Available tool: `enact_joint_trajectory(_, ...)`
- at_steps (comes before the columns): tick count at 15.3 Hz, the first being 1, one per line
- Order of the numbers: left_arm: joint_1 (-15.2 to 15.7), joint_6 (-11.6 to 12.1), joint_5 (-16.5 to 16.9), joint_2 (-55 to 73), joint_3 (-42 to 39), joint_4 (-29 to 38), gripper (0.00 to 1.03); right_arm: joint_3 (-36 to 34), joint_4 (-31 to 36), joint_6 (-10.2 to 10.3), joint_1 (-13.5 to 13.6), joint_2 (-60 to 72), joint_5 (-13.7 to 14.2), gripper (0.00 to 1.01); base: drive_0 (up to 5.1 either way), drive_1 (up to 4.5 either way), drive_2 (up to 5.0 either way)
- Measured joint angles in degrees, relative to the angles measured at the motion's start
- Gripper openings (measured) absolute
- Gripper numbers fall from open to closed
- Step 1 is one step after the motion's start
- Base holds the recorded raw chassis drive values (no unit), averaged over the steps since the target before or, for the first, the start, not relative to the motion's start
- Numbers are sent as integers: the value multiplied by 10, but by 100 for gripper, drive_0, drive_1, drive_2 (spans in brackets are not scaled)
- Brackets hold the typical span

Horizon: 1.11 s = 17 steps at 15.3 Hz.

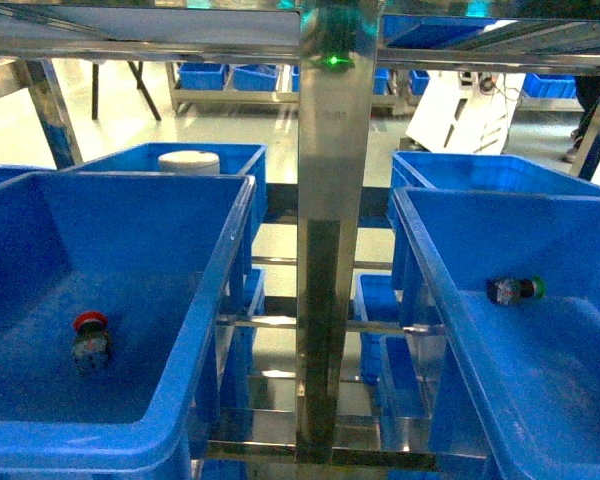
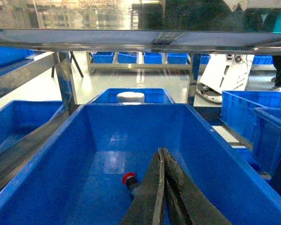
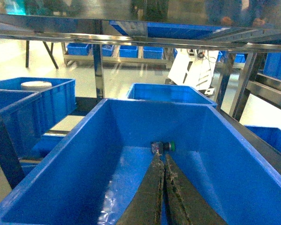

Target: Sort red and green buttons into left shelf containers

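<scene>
Left gripper [image 2: 162, 154] jaws together, holding nothing, over left blue bin [image 1: 215, 290]. Red button [image 1: 90, 340] on that bin's floor, just beside fingertips. Right gripper [image 3: 161, 159] jaws together, over right blue bin [image 1: 430, 270]; green button [image 1: 515, 290] lying there, past fingertips. Steel post [image 1: 325, 250] between bins. White tub [image 1: 189, 161] in farther bin.

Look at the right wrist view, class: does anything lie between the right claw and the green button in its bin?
Nothing visible does. The right claw, shut, points straight at the green button, which lies on the bare floor of the blue bin. Only open bin floor separates them.
</scene>
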Motion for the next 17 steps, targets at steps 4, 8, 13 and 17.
enact_joint_trajectory(4, 0, 1, 0, -7, -9, -3, 2, 0, 1, 0, 0, 0, 0, 2, 0, 0, 0)
enact_joint_trajectory(8, 0, 0, 0, -7, -9, -3, 7, 0, 1, 0, 0, 0, 0, 14, 0, 0, 0)
enact_joint_trajectory(13, 0, 0, 0, -7, -9, -3, 58, 0, 1, 0, 0, 0, 0, 65, 0, 0, 0)
enact_joint_trajectory(17, 0, 2, 0, -7, -9, -3, 99, 0, 1, 0, 0, 0, 0, 97, 0, 0, 0)
